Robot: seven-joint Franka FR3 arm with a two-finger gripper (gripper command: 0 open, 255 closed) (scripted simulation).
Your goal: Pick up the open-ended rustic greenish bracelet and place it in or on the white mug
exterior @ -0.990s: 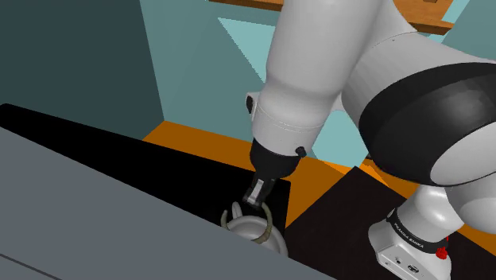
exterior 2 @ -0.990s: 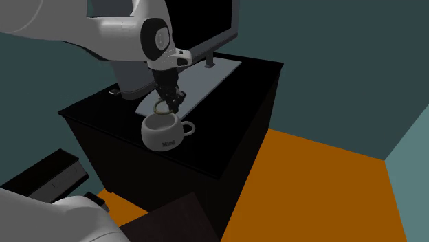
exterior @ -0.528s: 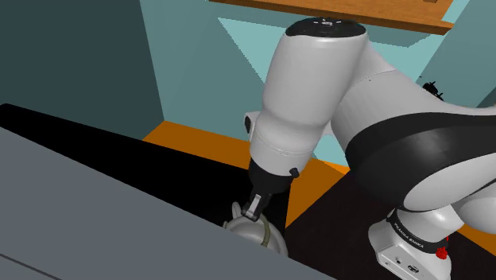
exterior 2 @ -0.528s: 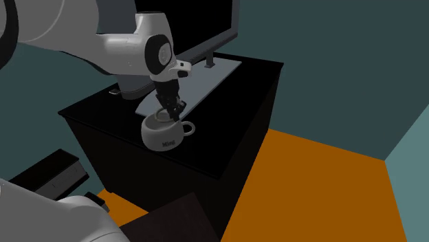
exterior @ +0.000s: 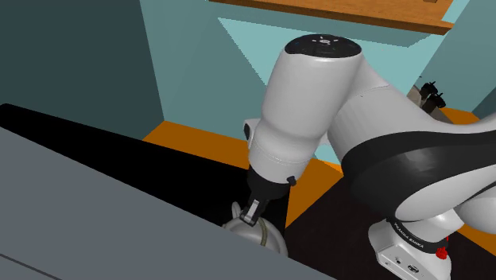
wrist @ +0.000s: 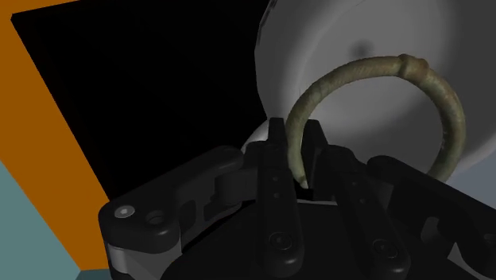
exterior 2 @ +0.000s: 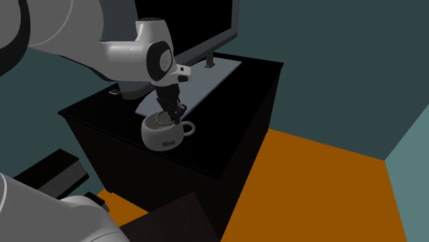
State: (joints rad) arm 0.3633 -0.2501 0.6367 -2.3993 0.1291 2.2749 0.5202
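On the black cabinet (exterior 2: 254, 89) at mid-frame, the white mug (exterior 2: 163, 139) sits beneath the gripper (exterior 2: 174, 110). Its fingers pinch the greenish bracelet (wrist: 358, 70) at the mug's mouth, so judging by this, only the release remains.

Gripper (exterior 2: 172, 115) sits at the mug's rim, on the handle side, bracelet (wrist: 433, 79) clasped; its fingers are over the rim. Screen (exterior 2: 196, 27) and its grey base (exterior 2: 206, 79) stand just behind. Open room straight up, and over the cabinet top (exterior 2: 234, 103) toward second exterior view's right.
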